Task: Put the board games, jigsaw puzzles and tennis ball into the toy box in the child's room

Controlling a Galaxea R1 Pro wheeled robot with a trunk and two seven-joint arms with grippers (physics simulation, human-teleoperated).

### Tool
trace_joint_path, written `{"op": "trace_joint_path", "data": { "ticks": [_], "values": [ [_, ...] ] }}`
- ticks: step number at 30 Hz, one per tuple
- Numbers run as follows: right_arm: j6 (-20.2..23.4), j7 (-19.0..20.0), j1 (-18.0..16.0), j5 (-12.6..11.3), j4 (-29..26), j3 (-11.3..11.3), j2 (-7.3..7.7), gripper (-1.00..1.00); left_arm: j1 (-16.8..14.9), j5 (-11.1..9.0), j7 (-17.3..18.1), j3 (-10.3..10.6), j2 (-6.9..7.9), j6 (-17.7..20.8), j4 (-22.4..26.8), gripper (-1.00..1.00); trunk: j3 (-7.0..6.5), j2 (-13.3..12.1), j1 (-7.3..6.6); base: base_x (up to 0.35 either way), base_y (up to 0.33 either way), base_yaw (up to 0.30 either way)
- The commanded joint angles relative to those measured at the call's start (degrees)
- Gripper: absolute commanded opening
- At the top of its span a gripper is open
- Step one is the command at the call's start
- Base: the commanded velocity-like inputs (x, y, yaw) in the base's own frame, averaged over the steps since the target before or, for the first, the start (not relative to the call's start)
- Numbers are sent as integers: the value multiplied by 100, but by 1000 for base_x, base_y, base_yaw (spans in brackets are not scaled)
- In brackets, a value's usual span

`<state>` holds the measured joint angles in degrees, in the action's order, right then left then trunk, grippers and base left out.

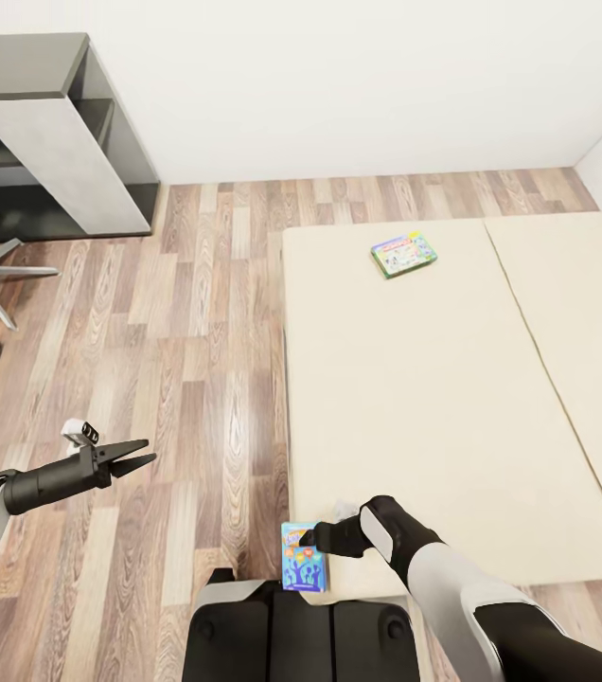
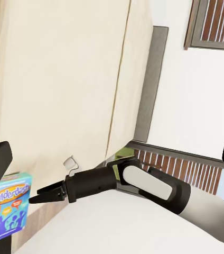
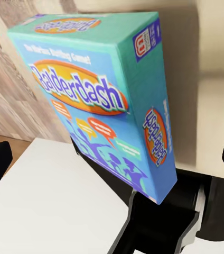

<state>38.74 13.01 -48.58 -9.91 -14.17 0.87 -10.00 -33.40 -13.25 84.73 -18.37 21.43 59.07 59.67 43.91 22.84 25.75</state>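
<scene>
The right tool (image 1: 312,540) reaches the blue Balderdash board game (image 1: 304,557) at the near corner of the bed (image 1: 415,398), just ahead of the robot's base; whether it grips the box I cannot tell. The left tool (image 1: 140,457) hovers over the wood floor (image 1: 178,341), fingers parted, empty. Farther up the mattress lies a green-bordered board game (image 1: 403,253), flat.

Two board games, blue (image 1: 303,557) and green-bordered (image 1: 403,254); one bed (image 1: 452,398); two tools.
</scene>
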Motion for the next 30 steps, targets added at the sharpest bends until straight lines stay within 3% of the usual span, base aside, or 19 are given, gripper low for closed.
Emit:
{"op": "trace_joint_path", "data": {
  "ticks": [1, 9, 30],
  "values": [
    [28, -13, -1, -29, -7, 10, 0, 100, -1, -2, 18, 0, 2, 60, 1, 100, -4, 8, 4, 0, 0, 0],
    [28, -41, -2, -17, -7, 10, 0, 100, 0, -2, 18, 0, 2, 60, 1, 100, -78, 8, 4, 0, 0, 49],
    [21, -44, -1, -24, -7, 10, 0, 100, -1, -2, 18, 0, 2, 59, 1, 100, -217, 8, 4, 0, 0, 143]
  ]
}}
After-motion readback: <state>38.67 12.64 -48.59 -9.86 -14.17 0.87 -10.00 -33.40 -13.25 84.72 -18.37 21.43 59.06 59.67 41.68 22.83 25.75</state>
